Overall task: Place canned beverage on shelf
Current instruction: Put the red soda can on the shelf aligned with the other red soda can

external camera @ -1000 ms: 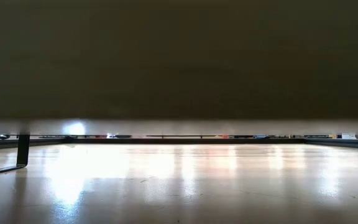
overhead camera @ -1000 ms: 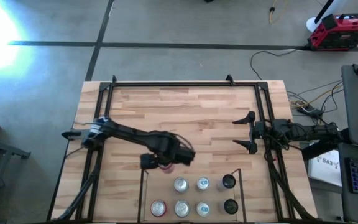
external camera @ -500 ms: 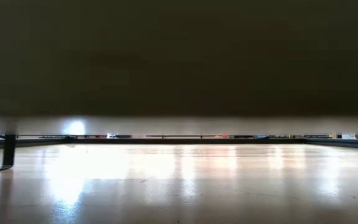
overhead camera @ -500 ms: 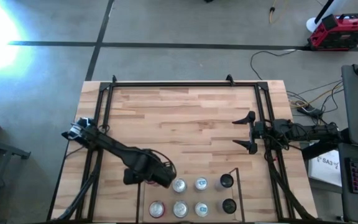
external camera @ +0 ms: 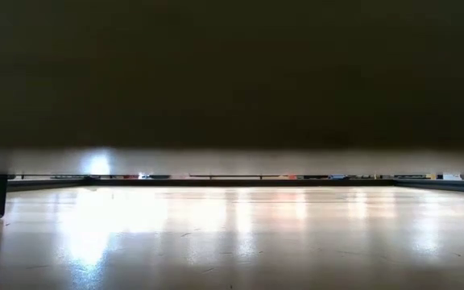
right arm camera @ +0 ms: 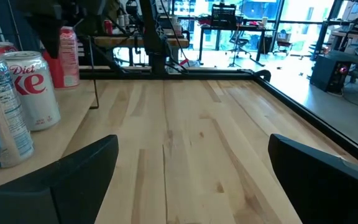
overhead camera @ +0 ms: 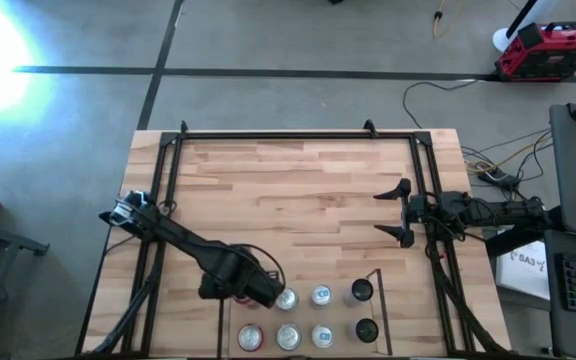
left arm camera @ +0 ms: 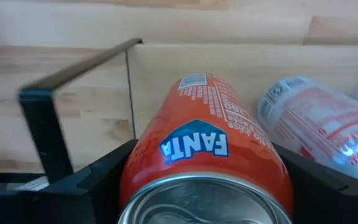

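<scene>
Fingers of my left gripper [left arm camera: 204, 186] clamp the orange Fanta aluminium can [left arm camera: 204, 146] upright over the black-railed wooden shelf [overhead camera: 230, 320], its empty left corner directly below. Far right, my right gripper [overhead camera: 396, 213] waits, spread wide, empty.

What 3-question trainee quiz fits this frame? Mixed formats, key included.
1. True or false: the left tool grips an orange Fanta can.
2. Which arm waits at the table's edge with its tool open? A) left B) right
3. Fill in: in the high view, the shelf shows ___ cans standing free of the tool.

Key:
1. True; its fingers flank the can.
2. B; the right tool holds nothing.
3. Seven.
</scene>
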Action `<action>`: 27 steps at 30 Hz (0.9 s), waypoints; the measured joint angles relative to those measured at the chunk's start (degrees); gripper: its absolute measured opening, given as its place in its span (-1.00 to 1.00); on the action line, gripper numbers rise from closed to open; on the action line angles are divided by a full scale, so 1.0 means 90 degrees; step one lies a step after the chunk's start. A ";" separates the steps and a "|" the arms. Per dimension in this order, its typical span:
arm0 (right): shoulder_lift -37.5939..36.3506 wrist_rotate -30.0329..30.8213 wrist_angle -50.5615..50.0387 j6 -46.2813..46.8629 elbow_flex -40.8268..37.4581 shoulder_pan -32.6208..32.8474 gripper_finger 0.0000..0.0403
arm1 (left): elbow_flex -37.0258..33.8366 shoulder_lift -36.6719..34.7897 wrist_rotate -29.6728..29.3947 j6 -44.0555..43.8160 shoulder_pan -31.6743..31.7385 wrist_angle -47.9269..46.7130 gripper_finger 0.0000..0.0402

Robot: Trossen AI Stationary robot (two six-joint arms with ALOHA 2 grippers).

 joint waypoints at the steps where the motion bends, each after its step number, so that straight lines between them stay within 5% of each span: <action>1: 0.0000 0.0000 0.0000 -0.0001 0.0002 0.0001 0.99 | 0.0002 0.0000 0.0017 0.0034 0.0000 0.0057 0.46; 27: 0.0000 -0.0001 0.0000 0.0000 0.0002 0.0001 0.99 | 0.0015 0.0103 0.0471 -0.0148 0.0131 0.0292 0.46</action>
